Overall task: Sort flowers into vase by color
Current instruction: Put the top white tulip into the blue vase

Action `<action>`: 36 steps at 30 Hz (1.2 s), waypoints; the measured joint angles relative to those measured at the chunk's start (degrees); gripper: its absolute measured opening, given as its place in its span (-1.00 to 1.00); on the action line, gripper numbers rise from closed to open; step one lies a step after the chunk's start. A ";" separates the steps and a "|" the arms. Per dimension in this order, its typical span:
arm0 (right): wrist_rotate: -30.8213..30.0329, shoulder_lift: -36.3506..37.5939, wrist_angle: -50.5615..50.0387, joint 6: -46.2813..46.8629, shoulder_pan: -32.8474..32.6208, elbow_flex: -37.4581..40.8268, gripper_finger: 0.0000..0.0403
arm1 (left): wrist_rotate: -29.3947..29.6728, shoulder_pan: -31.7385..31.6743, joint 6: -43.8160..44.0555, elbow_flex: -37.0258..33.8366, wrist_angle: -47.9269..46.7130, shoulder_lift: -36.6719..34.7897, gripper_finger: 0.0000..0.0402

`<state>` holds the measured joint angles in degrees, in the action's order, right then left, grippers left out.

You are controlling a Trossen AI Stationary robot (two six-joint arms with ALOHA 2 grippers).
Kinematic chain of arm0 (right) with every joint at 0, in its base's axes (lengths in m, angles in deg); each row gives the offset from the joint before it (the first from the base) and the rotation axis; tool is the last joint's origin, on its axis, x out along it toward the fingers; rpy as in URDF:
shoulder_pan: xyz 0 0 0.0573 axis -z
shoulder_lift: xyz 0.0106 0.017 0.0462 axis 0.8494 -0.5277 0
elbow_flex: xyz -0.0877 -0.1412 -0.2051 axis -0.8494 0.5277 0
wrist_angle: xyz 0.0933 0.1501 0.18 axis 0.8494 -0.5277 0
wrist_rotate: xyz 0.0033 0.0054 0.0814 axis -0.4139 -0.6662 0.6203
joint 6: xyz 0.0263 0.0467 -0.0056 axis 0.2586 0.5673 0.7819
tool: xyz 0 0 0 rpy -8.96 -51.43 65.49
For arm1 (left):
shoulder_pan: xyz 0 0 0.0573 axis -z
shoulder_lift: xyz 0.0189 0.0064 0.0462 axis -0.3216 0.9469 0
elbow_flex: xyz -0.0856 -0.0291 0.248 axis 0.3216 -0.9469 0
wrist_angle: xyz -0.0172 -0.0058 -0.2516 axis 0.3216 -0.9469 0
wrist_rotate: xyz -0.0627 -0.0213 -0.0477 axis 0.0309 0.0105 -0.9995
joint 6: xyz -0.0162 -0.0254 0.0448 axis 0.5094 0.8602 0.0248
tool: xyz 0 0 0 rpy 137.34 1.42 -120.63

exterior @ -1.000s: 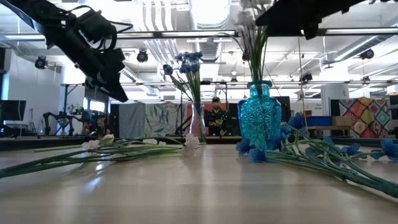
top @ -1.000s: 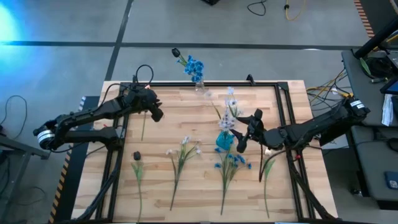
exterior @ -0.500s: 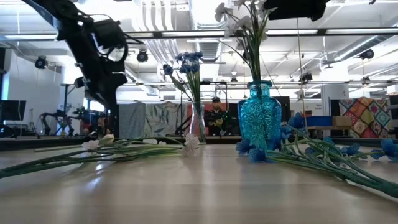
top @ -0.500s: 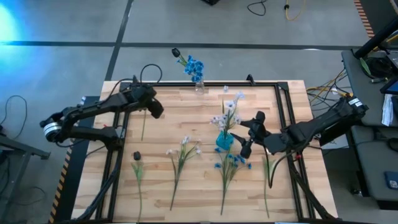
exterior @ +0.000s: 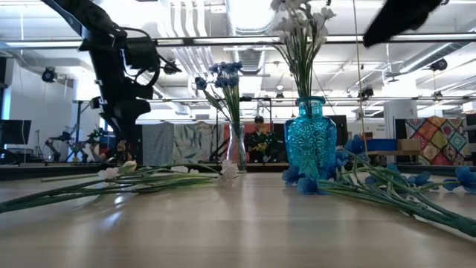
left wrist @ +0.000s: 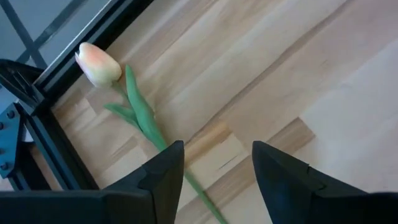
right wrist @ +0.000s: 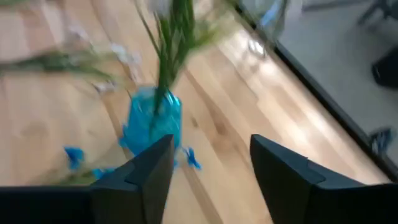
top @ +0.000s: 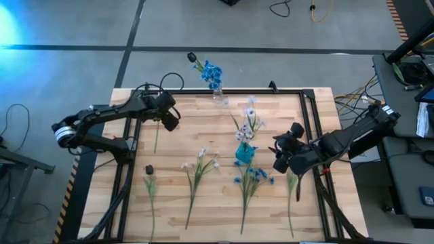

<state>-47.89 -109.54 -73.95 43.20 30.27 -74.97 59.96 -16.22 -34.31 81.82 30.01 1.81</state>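
My left gripper (top: 171,119) hangs open over the table's far left, tipped down, just above the stem of a cream-yellow tulip (left wrist: 98,64) that lies flat on the wood (top: 156,137). Open as well, my right gripper (top: 280,154) hovers to the right of the blue vase (top: 244,153), which holds white-pink flowers (exterior: 301,26). The vase also shows ahead of the right fingers (right wrist: 152,118). A clear vase (top: 217,93) at the far edge holds blue flowers (top: 211,72). A black bud (top: 149,169), a white-pink spray (top: 201,165), a blue cluster (top: 253,175) and a green stem (top: 291,190) lie on the table.
A black frame rail (top: 230,91) runs round the wooden table top (top: 196,129). Bare wood lies between the two vases and the left arm. Cables (top: 352,98) and a desk stand off the table's right side. In the low view a person (exterior: 258,141) sits far behind the table.
My right gripper has drawn away from the blue vase toward the table's right edge, turning as it went. The white-pink flowers in that vase have swayed and stand more upright. My left gripper has tipped downward over the tulip's stem.
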 joint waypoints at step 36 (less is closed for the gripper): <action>-0.87 -0.04 6.65 2.86 0.03 7.70 -0.95 | -12.74 -20.38 -5.45 6.30 0.21 20.04 -0.41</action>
<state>-48.76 -109.58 -67.30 46.05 30.29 -67.28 47.22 -36.60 -39.76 88.13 30.23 21.85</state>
